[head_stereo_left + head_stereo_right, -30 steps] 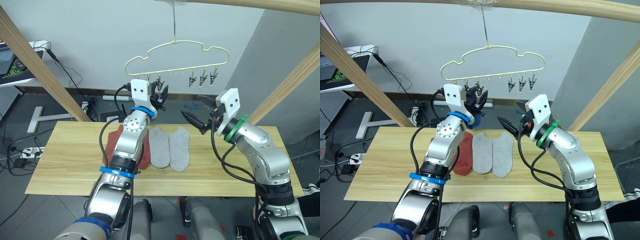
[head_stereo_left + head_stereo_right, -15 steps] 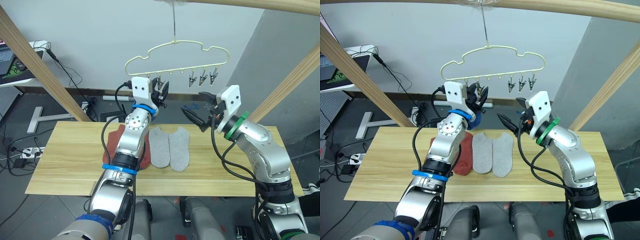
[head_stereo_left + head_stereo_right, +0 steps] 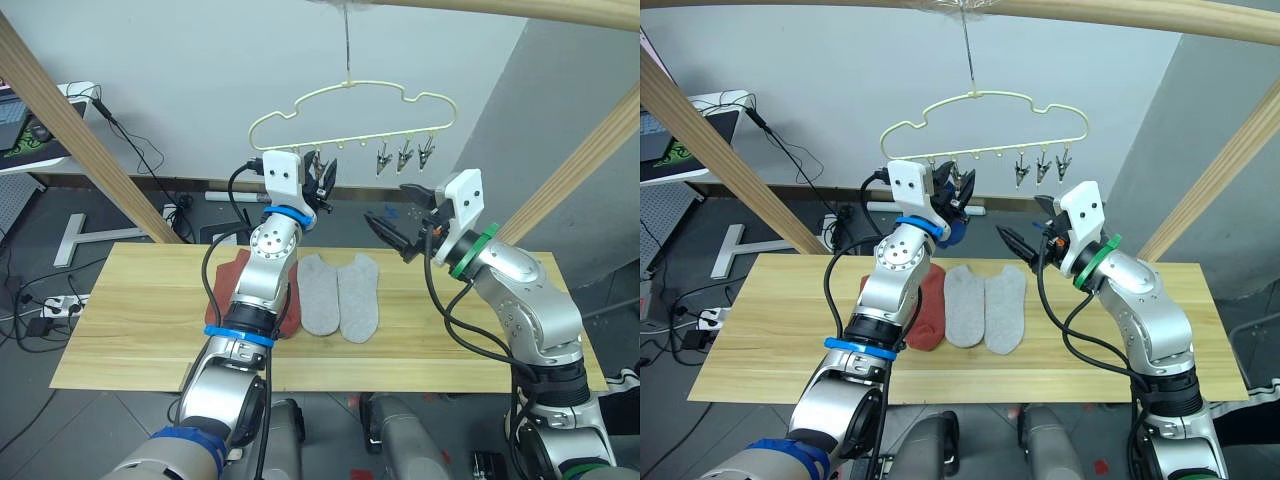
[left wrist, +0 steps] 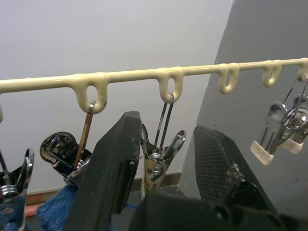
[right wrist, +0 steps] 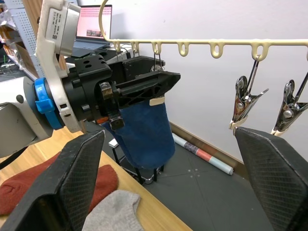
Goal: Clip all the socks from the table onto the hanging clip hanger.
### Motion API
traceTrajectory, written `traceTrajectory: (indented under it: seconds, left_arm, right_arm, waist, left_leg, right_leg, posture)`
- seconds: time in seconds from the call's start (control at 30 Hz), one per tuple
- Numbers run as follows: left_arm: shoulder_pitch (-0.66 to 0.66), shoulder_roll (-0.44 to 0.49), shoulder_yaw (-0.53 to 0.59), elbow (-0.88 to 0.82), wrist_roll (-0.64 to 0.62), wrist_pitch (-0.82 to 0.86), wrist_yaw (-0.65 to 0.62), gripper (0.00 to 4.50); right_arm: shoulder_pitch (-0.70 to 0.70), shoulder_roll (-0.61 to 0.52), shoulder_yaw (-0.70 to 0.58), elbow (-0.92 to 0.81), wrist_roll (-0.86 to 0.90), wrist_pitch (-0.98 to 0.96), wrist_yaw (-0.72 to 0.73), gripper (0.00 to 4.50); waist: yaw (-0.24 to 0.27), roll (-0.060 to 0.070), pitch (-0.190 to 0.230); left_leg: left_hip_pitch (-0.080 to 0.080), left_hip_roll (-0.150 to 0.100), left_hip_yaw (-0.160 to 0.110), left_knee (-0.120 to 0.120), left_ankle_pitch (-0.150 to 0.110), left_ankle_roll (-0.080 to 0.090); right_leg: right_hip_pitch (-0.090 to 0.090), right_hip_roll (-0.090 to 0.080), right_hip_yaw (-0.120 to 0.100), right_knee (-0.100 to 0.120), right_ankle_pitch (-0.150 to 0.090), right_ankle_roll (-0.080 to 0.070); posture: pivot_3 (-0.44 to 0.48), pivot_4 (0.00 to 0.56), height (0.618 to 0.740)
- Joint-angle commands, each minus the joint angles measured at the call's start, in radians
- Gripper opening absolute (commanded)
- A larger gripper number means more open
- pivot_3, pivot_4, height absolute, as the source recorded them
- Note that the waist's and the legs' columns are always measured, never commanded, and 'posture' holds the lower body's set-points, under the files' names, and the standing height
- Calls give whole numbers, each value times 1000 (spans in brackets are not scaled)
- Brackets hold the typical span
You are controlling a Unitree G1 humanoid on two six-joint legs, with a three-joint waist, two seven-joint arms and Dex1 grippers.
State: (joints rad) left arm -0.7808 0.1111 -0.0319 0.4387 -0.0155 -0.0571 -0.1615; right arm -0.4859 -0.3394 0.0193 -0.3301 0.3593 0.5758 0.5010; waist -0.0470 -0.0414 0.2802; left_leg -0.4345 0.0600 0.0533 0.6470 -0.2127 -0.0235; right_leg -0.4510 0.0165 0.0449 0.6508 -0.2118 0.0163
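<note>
Head views: at upper centre the pale-yellow wire clip hanger (image 3: 350, 110) hangs with its metal clips; soft grey socks (image 3: 340, 296) lie mid-frame on the grained table (image 3: 130, 310).

Left wrist: left gripper (image 4: 166, 144) raised, fingers spread around a clip (image 4: 156, 161).

Right wrist: right gripper (image 5: 178, 178) gapes empty; a blue sock (image 5: 144, 127) hangs centre.

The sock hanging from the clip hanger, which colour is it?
Blue. The sock shows best in the right wrist view.
</note>
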Motion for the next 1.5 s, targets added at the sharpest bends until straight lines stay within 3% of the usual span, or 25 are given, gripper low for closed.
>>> traceTrajectory:
  seconds: [0.03,0.17,0.27,0.47,0.7,0.9,1.07,1.37,1.5]
  left_arm:
    - [-23,0,8,-14,6,-29,4,1437]
    - [-24,1,16,-16,-2,-31,3,402]
    - [-25,4,20,-17,-4,-34,2,21]
    - [-17,8,38,-33,-15,-22,-5,21]
    - [26,13,68,-108,-84,79,-56,21]
    - [97,40,70,-226,-113,187,-99,21]
    - [127,43,64,-281,-106,228,-97,21]
    - [144,43,65,-325,-110,268,-92,21]
    - [143,44,64,-330,-112,276,-99,0]
  right_arm:
    - [-17,-5,-24,-50,23,-9,-1,4500]
    - [-18,-6,-21,-48,27,-10,-4,4500]
    - [-15,-5,-15,-49,29,-10,-5,4500]
    - [-10,-7,36,-25,-7,-15,0,4500]
    - [30,-14,175,149,-172,-45,-29,4500]
    - [-12,128,240,556,-275,-174,-79,4500]
    - [-55,198,244,735,-302,-238,-64,4500]
    - [-71,218,253,995,-398,-348,-87,4500]
    - [-60,207,257,1025,-427,-391,-81,3223]
  waist:
    - [0,0,0]
    - [-1,0,0]
    - [-1,0,0]
    - [-2,0,0]
    - [-5,0,0]
    - [-14,0,0]
    - [-11,0,0]
    - [-2,0,-1]
    - [-2,0,-1]
  left_leg:
    - [0,0,0,0,0,0]
    - [0,0,0,0,0,0]
    - [0,0,0,0,0,0]
    - [1,0,0,2,0,0]
    - [2,0,0,5,0,0]
    - [2,1,0,12,0,0]
    - [2,1,0,16,1,2]
    - [2,1,0,15,1,2]
    - [5,1,-1,15,1,2]
  right_leg:
    - [0,0,0,0,0,0]
    - [0,0,0,0,0,0]
    - [0,0,0,1,0,0]
    - [0,0,0,4,0,0]
    - [0,0,0,10,-2,3]
    - [0,1,0,14,-2,3]
    - [1,1,1,14,0,3]
    - [2,1,1,13,0,3]
    - [5,1,0,13,0,3]
  posture:
    - [-111,252,740]
    - [-110,254,740]
    - [-107,256,740]
    - [-107,256,740]
    - [-90,257,740]
    - [-58,254,740]
    - [-29,253,740]
    - [-5,251,740]
    - [-5,251,740]
